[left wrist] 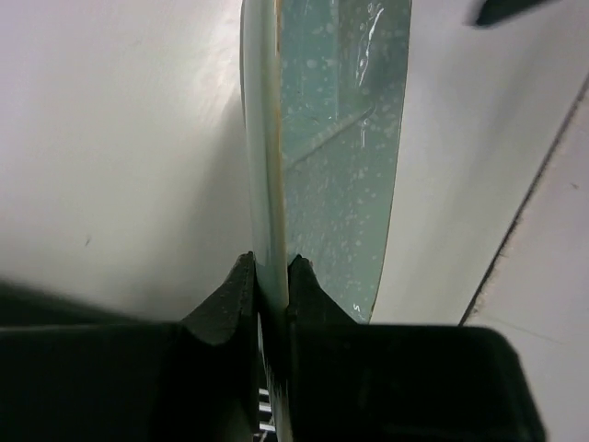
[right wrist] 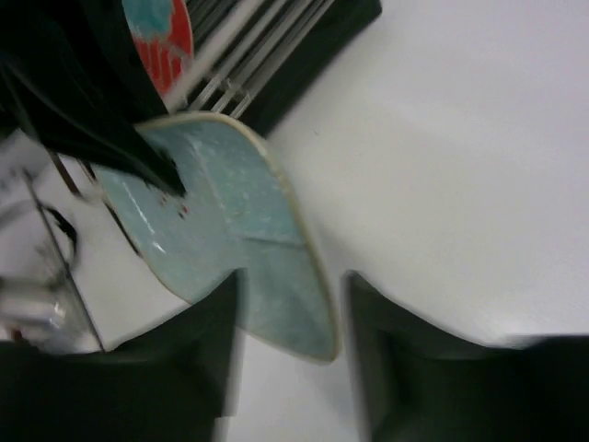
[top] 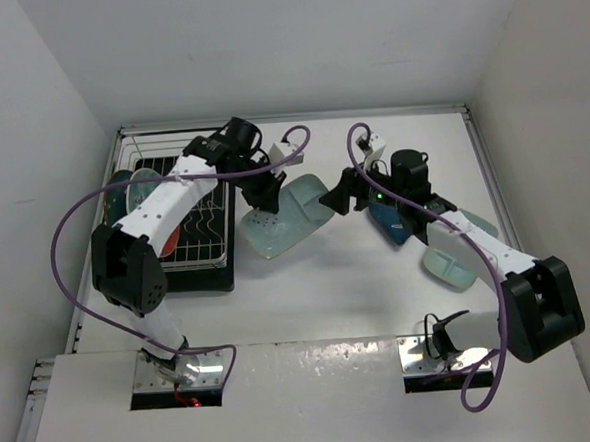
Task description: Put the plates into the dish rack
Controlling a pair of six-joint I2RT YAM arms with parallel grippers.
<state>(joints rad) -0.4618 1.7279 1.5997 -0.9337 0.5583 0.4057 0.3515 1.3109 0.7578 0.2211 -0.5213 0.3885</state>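
Note:
My left gripper is shut on the rim of a pale mint plate and holds it tilted just right of the dish rack. In the left wrist view the jaws pinch the plate's edge. My right gripper is open beside that plate's right edge. In the right wrist view the plate's corner shows between my open fingers. A red patterned plate and a dark teal plate stand in the rack. A dark-blue leaf plate and a second mint plate lie under the right arm.
The rack's black drip tray sits at the left, close to the left wall. White walls enclose the table on three sides. The rack wires and the red plate show at the top of the right wrist view.

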